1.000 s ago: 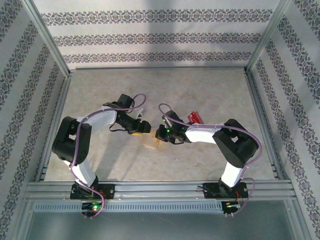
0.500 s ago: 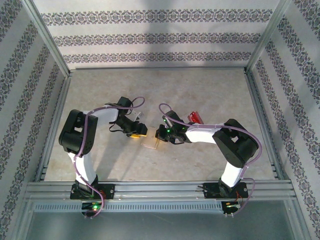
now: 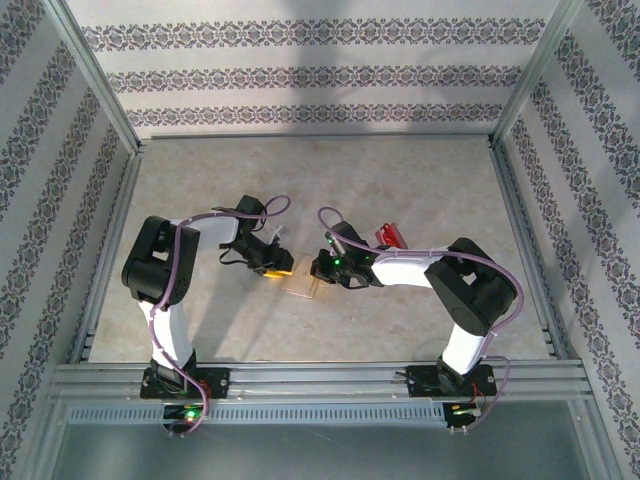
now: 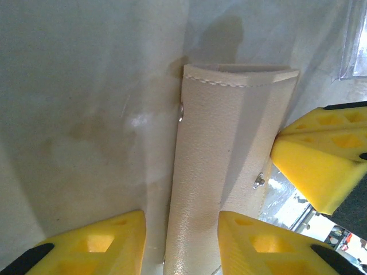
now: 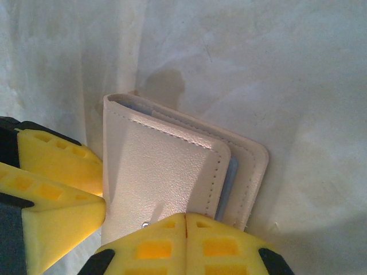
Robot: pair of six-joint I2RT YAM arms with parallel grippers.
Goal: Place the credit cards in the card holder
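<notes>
Looking down from the left wrist, you see the holder (image 4: 223, 143) lying folded near the middle of the desk (image 3: 400, 180), a snap stud (image 4: 259, 180) showing on its face. Your left claw (image 4: 180, 229) stands part open and straddles the holder's near end. One finger is right at its edge and the other has a strip of bare desk beside it, so nothing is gripped on that side.

Your right claw (image 5: 186, 220) is fully shut, tips together and resting on the holder's opposite edge (whether a layer of the flap is pinched between them, I cannot tell). I judge that explains the arrangement: the right claw pins the holder so it cannot slide, while the left lines up to take one side and open it.

The cards (image 3: 388, 236) lie well apart from all this, red and untouched on the desk just beyond the right arm (image 3: 400, 265), so none has gone in yet. Your next move calls for a firm hold on the outer flap alone. Catch both layers and the holder will not open, leaving its pockets hidden.
</notes>
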